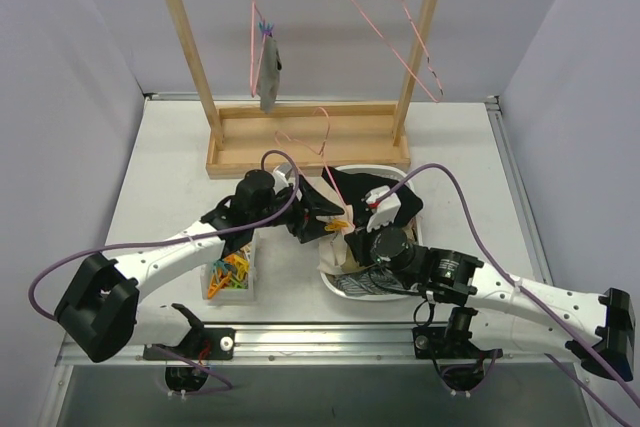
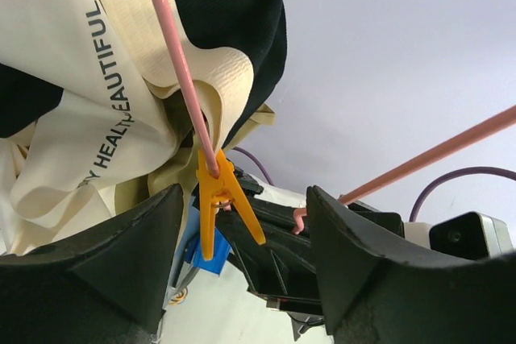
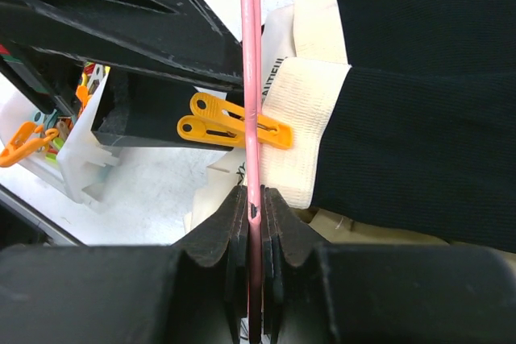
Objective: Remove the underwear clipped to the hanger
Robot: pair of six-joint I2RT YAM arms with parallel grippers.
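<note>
right tool (image 3: 255, 209) clamped on pink hanger (image 3: 251, 54) | left tool (image 2: 242, 231) stood apart — orange clip (image 2: 216, 199) between | black-and-white underwear (image 3: 419, 118) hung clipped

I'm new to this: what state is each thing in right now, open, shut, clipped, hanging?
right gripper: shut on the held hanger.
left gripper: open, at the orange clip.
orange clip: clamped on hanger and black-and-white underwear.
black-and-white underwear: clipped on.
grey underwear: clipped, hanging on the rack.
other rack hanger: bare.
</note>
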